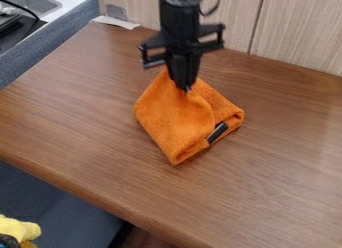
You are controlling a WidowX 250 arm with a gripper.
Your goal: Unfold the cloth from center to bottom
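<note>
Cloth [175, 124] lies folded on the wood-grain tabletop [280, 177]; my two-finger gripper [186, 88] pinches its upper fold; I judge it light, limp, best held by the top layer alone.

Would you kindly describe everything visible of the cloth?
The cloth is orange, with a textured, towel-like surface. It lies folded and creased on the brown table, one corner pointing towards the near edge. A small black tag shows at its lower right. The claw seems to touch its upper part.

Fuzzy matt orange cloth [175, 123] — textured weave, smooth wood-grain tabletop [280, 157] — softly glossy
</note>
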